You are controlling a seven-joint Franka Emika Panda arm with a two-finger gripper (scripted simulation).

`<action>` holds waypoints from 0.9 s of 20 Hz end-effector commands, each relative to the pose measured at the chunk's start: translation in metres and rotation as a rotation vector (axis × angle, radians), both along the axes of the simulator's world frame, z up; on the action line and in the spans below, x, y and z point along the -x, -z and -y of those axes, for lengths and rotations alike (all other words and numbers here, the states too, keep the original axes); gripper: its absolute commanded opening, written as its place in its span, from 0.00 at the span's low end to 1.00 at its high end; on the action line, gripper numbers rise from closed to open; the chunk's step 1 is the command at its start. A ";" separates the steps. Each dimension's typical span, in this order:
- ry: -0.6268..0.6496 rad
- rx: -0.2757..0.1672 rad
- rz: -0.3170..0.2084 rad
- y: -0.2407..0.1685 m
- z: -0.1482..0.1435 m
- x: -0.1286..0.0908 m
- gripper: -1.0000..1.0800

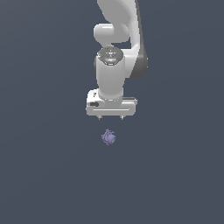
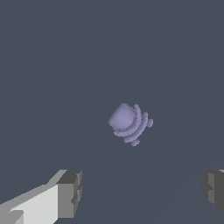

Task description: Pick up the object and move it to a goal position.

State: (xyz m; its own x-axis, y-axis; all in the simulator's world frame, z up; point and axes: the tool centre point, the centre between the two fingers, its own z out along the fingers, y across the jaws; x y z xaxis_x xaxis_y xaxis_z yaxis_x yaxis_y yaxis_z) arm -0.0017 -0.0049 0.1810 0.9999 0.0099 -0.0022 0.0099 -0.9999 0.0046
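The object is a small lumpy lavender-purple blob [image 1: 108, 137] lying on the dark grey floor, in the middle of the exterior view. In the wrist view the blob [image 2: 129, 123] shows ridged bumps on one side. My white gripper [image 1: 110, 117] points down and sits above the blob, apart from it. Its jaws stand wide open and hold nothing. In the wrist view the two grey fingertips [image 2: 70, 193] show at the picture's edge, spread far wider than the blob, which lies beyond them, not between them.
The plain dark grey floor [image 1: 43, 175] fills both views. The white arm [image 1: 116, 48] rises behind the gripper toward the top of the exterior view.
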 end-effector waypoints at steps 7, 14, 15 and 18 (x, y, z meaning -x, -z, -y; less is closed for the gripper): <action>0.014 0.003 0.002 -0.005 -0.004 -0.002 0.96; 0.018 0.005 0.004 -0.011 -0.008 -0.002 0.96; 0.020 0.005 0.004 -0.010 -0.008 -0.002 0.96; 0.034 0.004 0.004 -0.008 -0.008 -0.003 0.96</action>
State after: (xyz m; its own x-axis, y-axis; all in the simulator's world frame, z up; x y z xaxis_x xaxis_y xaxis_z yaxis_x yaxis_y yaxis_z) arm 0.0012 0.0029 0.1900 0.9998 -0.0175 0.0020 -0.0176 -0.9998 0.0088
